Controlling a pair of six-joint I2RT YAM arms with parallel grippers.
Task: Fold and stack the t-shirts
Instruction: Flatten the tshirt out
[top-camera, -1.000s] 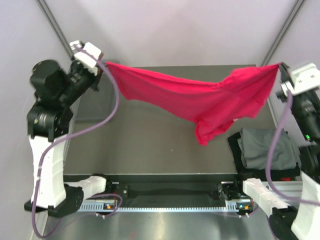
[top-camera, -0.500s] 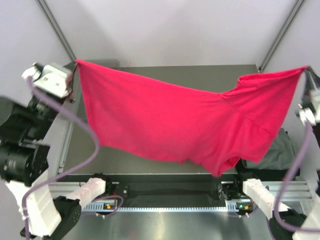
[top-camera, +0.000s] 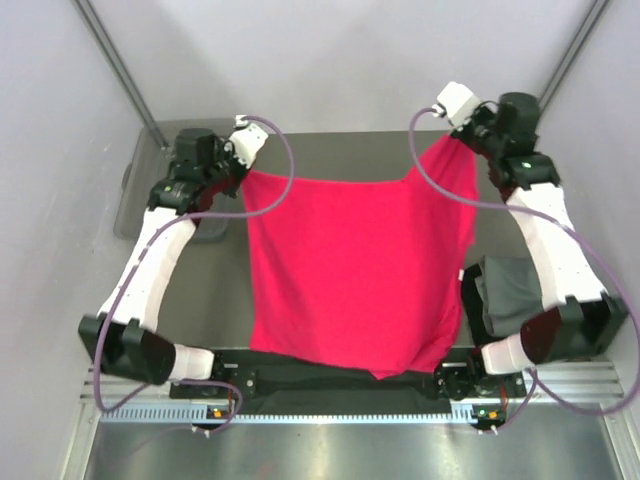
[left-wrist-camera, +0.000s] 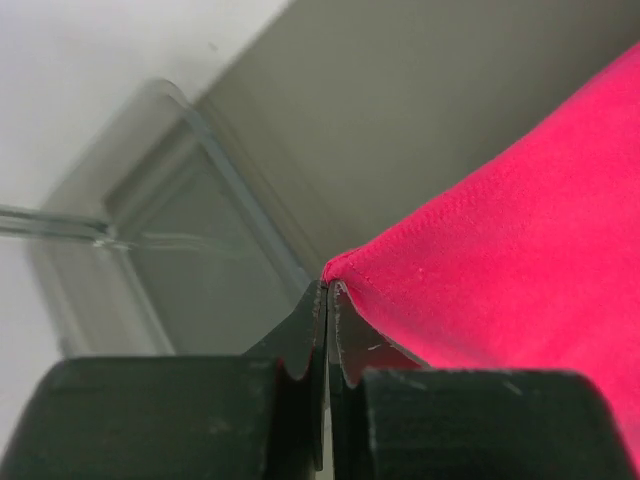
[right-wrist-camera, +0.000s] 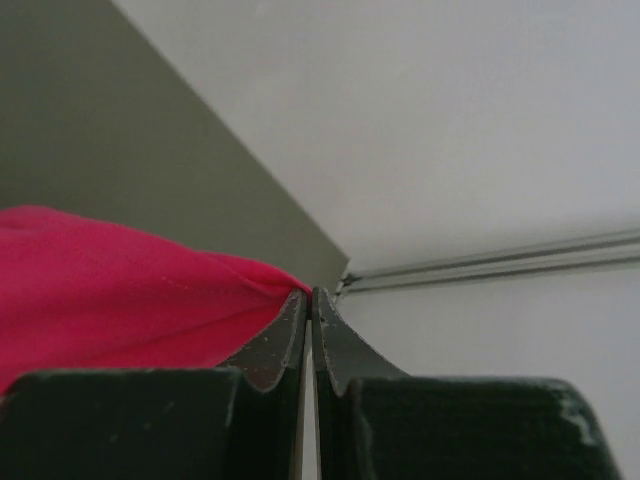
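Red t-shirt (top-camera: 350, 270): you are seeing it spread wide between the two arms over the middle of the table (top-camera: 215, 290), its two upper corners lifted at the far side and its lower hem reaching the near edge by the arm bases; whether the lower part is resting on the table you cannot tell
Left gripper (left-wrist-camera: 327, 300): its fingers are pinching the shirt's left upper corner, pressed together with only the red hem between them; you are finding it at the far left of the table, just beside the bin
Right gripper (right-wrist-camera: 310, 298): its fingers are squeezing the right upper corner, almost touching each other, with the cloth running off to the left in the wrist view; it is sitting at the far right, near the back wall
Dark grey t-shirts (top-camera: 512, 295): you are seeing them lying as a folded pile at the table's right edge, partly under the right arm and just beside the red shirt's right side
Clear plastic bin (top-camera: 135, 195): it is standing at the far left corner of the table, partly hidden by the left arm
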